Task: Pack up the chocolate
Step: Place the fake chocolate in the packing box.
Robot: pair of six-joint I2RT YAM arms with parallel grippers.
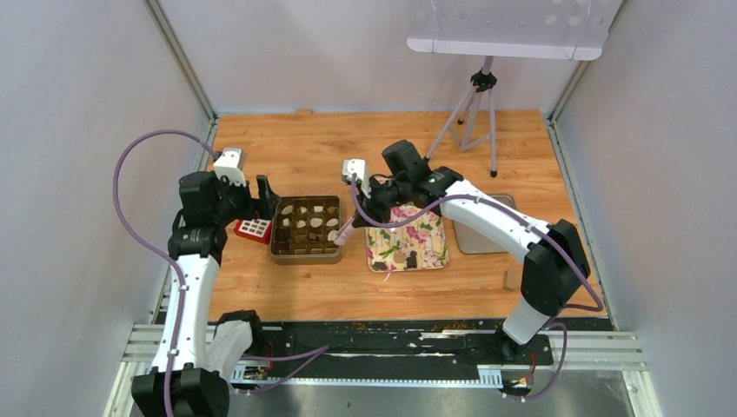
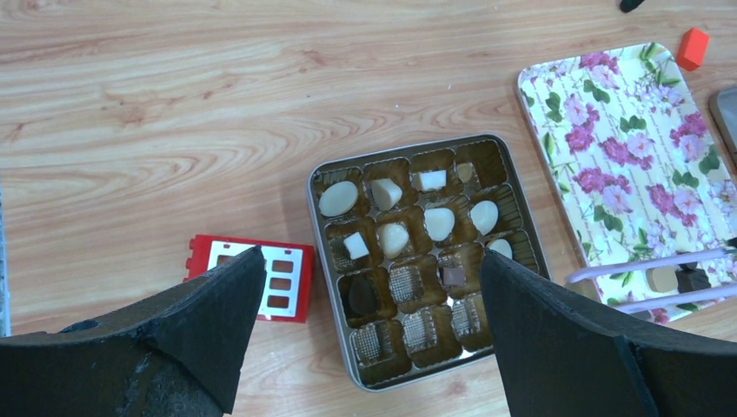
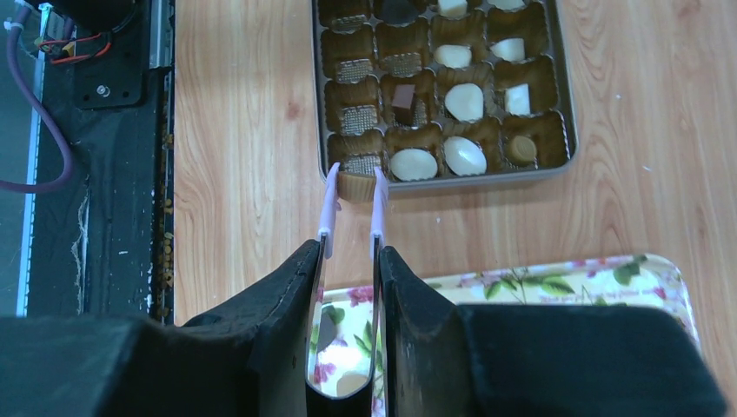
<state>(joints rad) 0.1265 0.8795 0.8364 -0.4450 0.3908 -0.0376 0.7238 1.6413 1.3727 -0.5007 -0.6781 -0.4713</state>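
A metal box (image 1: 276, 228) with brown paper cups holds several cream-white chocolates (image 2: 440, 222) and a few dark ones (image 2: 362, 296); several cups are empty. My right gripper (image 3: 350, 252) is shut on lavender tongs (image 3: 375, 208), and the tong tips pinch a tan round piece (image 3: 356, 185) at the corner of the box (image 3: 452, 178). My left gripper (image 2: 372, 254) is open and empty above the box's edge (image 2: 315, 226). A tan piece (image 2: 665, 278) and a dark piece (image 2: 693, 280) lie on the floral tray (image 2: 608, 130).
A red block with a white label (image 2: 252, 276) lies left of the box. A small red block (image 2: 692, 48) sits past the tray. A grey plate (image 1: 487, 234), a tan cylinder (image 1: 513, 278) and a tripod (image 1: 474, 113) stand to the right.
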